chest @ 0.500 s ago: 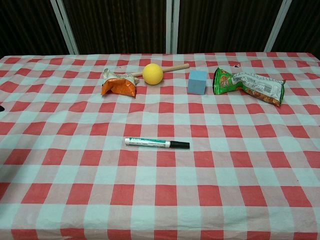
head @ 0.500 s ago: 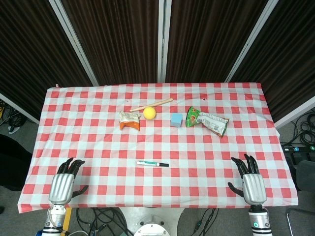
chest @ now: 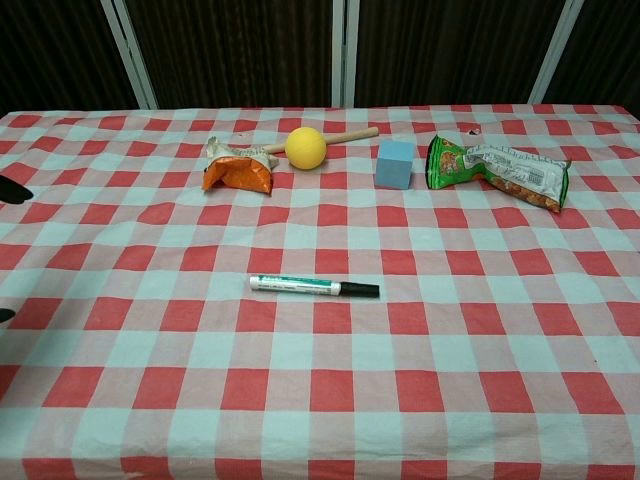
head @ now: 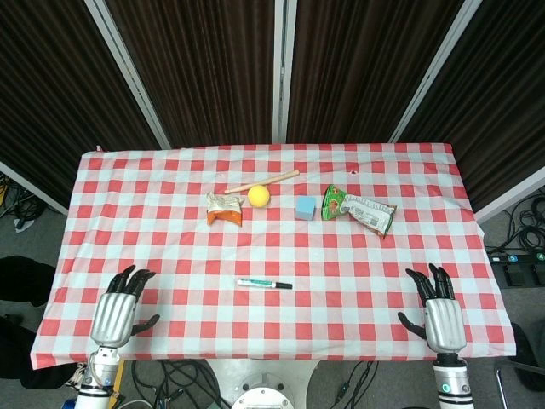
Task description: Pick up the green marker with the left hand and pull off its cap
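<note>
The green marker (head: 264, 284) (chest: 314, 287) lies flat near the middle front of the checked table, white barrel to the left and black cap to the right. My left hand (head: 119, 310) hovers at the table's front left corner, fingers spread, holding nothing, well left of the marker. Only its dark fingertips (chest: 12, 188) show at the chest view's left edge. My right hand (head: 438, 313) sits at the front right, fingers apart and empty; the chest view does not show it.
Along the back of the red-and-white cloth (head: 170, 247) lie an orange snack packet (head: 225, 208), a yellow ball (head: 259, 196) against a wooden stick (head: 281, 178), a blue cube (head: 306, 207) and a green snack bag (head: 358, 209).
My left hand has shifted slightly right and forward, its fingertips now entering the chest view's left edge. My right hand has slipped a little forward. The marker has not moved.
</note>
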Robot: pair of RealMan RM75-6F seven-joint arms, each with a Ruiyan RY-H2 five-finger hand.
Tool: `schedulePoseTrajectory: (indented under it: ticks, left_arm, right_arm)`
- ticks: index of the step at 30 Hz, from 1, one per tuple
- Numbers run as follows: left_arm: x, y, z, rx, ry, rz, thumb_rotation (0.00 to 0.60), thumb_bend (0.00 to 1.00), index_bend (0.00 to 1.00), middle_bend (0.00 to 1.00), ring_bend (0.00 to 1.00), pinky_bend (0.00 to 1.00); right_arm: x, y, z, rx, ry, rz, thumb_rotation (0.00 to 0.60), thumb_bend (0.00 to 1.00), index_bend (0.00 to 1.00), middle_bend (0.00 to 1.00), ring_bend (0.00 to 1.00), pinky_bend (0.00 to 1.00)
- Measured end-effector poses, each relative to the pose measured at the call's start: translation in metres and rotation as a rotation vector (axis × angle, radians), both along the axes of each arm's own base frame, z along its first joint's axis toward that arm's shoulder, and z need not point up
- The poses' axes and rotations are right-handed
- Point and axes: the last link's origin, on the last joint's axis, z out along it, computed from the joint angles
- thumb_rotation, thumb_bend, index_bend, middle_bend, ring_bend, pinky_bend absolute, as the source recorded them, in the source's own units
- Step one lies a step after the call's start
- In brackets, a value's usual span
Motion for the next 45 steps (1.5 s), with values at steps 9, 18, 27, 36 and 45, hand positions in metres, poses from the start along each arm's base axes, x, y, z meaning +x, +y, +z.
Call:
schedulePoseTrajectory:
  ticks: [9, 18, 27, 36, 45]
  left_arm:
    - [0.039, 0.02, -0.007, -0.023, -0.038, -0.038, 0.6, 0.22, 0.26, 0.24, 0.27, 0.44]
    - [0.112, 0.071, -0.037, -0.096, -0.006, -0.143, 0.6, 0.26, 0.32, 0.35, 0.36, 0.49]
    - [0.16, 0.105, -0.086, -0.228, 0.034, -0.171, 0.6, 0.26, 0.4, 0.48, 0.77, 0.75]
    - [0.178, 0.118, -0.117, -0.315, 0.201, -0.157, 0.6, 0.26, 0.49, 0.51, 0.9, 0.85]
    - [0.185, 0.118, -0.128, -0.364, 0.249, -0.121, 0.6, 0.26, 0.48, 0.51, 0.93, 0.87]
  right_arm:
    - [0.008, -0.017, 0.011, -0.019, 0.025, 0.029, 0.6, 0.03, 0.16, 0.23, 0.0, 0.0]
    - [0.021, -0.033, 0.015, -0.036, 0.03, 0.054, 0.6, 0.03, 0.16, 0.23, 0.0, 0.0]
    - [0.02, -0.041, 0.02, -0.043, 0.043, 0.039, 0.6, 0.03, 0.16, 0.23, 0.0, 0.0]
    - [0.019, -0.044, 0.015, -0.023, 0.035, 0.034, 0.6, 0.03, 0.16, 0.23, 0.0, 0.0]
    - [0.017, -0.044, 0.012, -0.015, 0.033, 0.033, 0.6, 0.03, 0.16, 0.23, 0.0, 0.0]
